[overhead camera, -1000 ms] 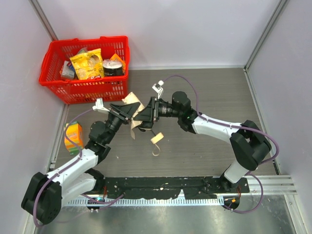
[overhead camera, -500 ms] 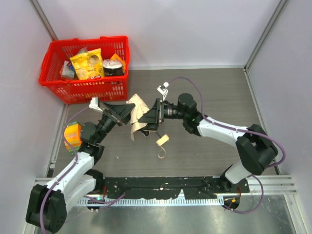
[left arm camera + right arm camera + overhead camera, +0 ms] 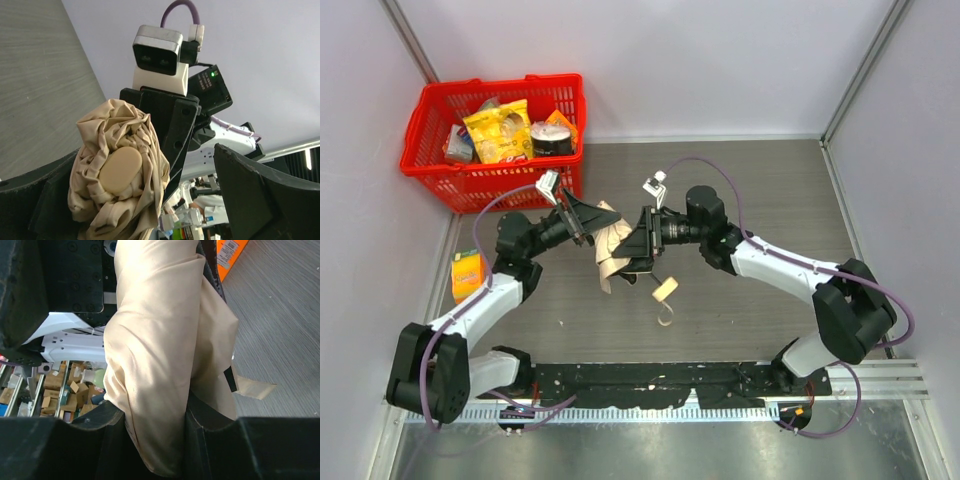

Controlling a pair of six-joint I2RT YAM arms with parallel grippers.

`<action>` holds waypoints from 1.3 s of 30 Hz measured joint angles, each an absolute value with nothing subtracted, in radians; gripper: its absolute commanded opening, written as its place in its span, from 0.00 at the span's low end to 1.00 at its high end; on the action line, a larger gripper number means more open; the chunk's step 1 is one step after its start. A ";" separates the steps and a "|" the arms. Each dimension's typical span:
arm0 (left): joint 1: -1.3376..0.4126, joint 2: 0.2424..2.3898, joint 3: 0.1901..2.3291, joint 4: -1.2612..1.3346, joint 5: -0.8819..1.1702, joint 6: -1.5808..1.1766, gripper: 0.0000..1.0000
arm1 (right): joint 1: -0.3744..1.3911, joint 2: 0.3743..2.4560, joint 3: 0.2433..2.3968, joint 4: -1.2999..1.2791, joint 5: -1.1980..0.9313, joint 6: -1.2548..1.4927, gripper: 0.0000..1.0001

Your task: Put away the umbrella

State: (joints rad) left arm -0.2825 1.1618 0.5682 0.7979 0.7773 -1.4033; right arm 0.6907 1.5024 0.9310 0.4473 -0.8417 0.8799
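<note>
- Umbrella point(image 3: 610, 255) is hanging bunched in the air, just in front of the red basket point(image 3: 490, 172), canopy loose.
- Right gripper point(image 3: 628, 248) is clamping the canopy mid-bundle, on the side away from the basket.
- Left gripper point(image 3: 586, 224) is sitting jaws wide, cap end between them, basket side, gripping nothing.
- Handle point(image 3: 665, 290) is dangling farther from the basket; I'd be closing left on gathered folds, not stray fabric.

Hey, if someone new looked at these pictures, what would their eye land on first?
The pale beige umbrella, bunched up and held above the middle of the table in the right fingers, its cream handle dangling below. Then the bright red basket of groceries at the far left corner.
</note>
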 measured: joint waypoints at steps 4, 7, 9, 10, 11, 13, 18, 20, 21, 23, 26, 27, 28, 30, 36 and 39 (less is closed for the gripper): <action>-0.284 1.176 0.587 0.766 0.820 -1.383 0.77 | 0.691 1.502 0.969 0.337 -0.852 0.812 0.01; -0.284 1.176 0.612 0.716 0.828 -1.346 0.67 | 0.691 1.498 1.002 0.296 -0.861 0.773 0.01; -0.284 1.176 0.626 0.690 0.834 -1.328 0.66 | 0.691 1.497 1.023 0.266 -0.865 0.749 0.01; -0.284 1.176 0.630 0.682 0.834 -1.323 0.65 | 0.691 1.497 1.032 0.250 -0.867 0.736 0.01; -0.285 1.176 0.634 0.675 0.835 -1.319 0.64 | 0.691 1.497 1.040 0.234 -0.867 0.726 0.01; -0.286 1.177 0.636 0.667 0.835 -1.317 0.65 | 0.691 1.497 1.052 0.205 -0.868 0.704 0.01; -0.288 1.193 0.651 0.648 0.850 -1.314 0.41 | 0.691 1.497 1.079 0.132 -0.867 0.651 0.01; -0.287 1.201 0.656 0.635 0.857 -1.304 0.12 | 0.691 1.497 1.094 0.112 -0.873 0.633 0.01; -0.286 1.203 0.658 0.638 0.860 -1.306 0.04 | 0.691 1.497 1.102 0.099 -0.873 0.627 0.01; -0.287 1.203 0.663 0.640 0.869 -1.303 0.00 | 0.690 1.497 1.110 0.076 -0.877 0.613 0.01; -0.287 1.203 0.666 0.655 0.866 -1.305 0.00 | 0.689 1.497 1.143 0.024 -0.873 0.584 0.21; -0.287 1.201 0.666 0.665 0.861 -1.310 0.00 | 0.688 1.497 1.161 -0.006 -0.868 0.570 0.30; -0.287 1.198 0.666 0.675 0.852 -1.316 0.00 | 0.686 1.498 1.173 -0.026 -0.862 0.561 0.44; -0.288 1.180 0.663 0.683 0.821 -1.322 0.00 | 0.683 1.498 1.209 -0.075 -0.838 0.541 0.59; -0.294 1.118 0.637 0.709 0.641 -1.304 0.00 | 0.673 1.469 1.233 -0.141 -0.701 0.552 0.77; -0.298 1.116 0.616 0.764 0.535 -1.321 0.00 | 0.670 1.415 1.211 -0.144 -0.604 0.570 0.78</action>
State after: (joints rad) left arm -0.2981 1.1156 0.6163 0.7635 0.5354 -1.3209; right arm 0.6704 1.4147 1.2110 -0.1444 -0.6037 0.5697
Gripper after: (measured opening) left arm 0.385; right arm 0.770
